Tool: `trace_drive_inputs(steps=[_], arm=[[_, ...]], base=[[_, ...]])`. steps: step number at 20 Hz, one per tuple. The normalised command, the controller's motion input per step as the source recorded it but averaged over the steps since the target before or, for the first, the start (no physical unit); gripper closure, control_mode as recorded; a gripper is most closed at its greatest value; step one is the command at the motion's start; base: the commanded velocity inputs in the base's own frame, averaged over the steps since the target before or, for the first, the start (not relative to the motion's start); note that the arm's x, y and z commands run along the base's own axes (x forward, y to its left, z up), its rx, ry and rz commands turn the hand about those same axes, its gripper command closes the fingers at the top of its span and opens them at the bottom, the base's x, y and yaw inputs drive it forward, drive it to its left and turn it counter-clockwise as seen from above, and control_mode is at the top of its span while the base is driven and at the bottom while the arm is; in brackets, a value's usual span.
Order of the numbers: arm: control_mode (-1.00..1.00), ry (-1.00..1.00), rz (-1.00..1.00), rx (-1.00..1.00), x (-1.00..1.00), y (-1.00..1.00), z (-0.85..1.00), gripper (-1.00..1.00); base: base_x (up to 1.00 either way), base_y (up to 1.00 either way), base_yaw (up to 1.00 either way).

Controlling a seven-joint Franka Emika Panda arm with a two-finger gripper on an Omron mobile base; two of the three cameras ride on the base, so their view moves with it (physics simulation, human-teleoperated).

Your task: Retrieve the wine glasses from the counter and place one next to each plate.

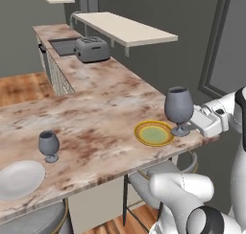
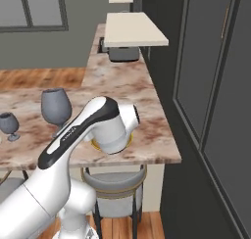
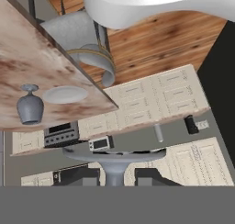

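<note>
The jaws [image 1: 193, 126] are pinched on the short stem of an opaque blue-grey wine goblet [image 1: 178, 105] with a rounded bowl and round foot, gripping it from the side so that the bowl rises straight above them and the foot sits just below. The goblet's long axis stands upright. In the hand view the stem [image 3: 114, 172] shows between the two dark fingertips [image 3: 82, 177].

What the coming move seems to turn on: the round flat plate with yellow rim and green centre [image 1: 153, 133] lies beyond the jaws, its rim well away from the goblet's foot. From the left base view I cannot tell whether the foot already rests on the beige, red-veined marble tabletop [image 1: 96, 108] or hangs slightly over it.

Far beyond the jaws, past that plate, a second identical goblet [image 1: 49, 146] stands upright on the tabletop beside the plain white-grey round plate [image 1: 19, 179], near it but apart.
</note>
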Motion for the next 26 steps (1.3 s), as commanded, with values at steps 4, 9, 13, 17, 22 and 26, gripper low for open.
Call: trace_drive_inputs(steps=[4,9,13,17,22,26], arm=[[1.00,0.00,0.00,0.00,0.00,0.00,0.00,1.00],[-1.00,0.00,-0.01,0.00,0.11,0.13,-0.05,1.00],[-1.00,0.00,-0.10,0.00,0.52,0.71,-0.25,1.00],[-1.00,0.00,-0.15,-0.01,0.26,0.49,-0.20,1.00],[-1.00,-0.07,-0.10,-0.01,0.01,0.01,-0.23,1.00],[-1.00,-0.07,-0.10,-0.02,0.16,-0.06,-0.24,1.00]], base=[[0.51,0.71,-0.02],[0.41,0.49,-0.03],[0.00,0.00,0.00],[0.00,0.00,0.00],[0.00,0.00,0.00],[0.00,0.00,0.00]])
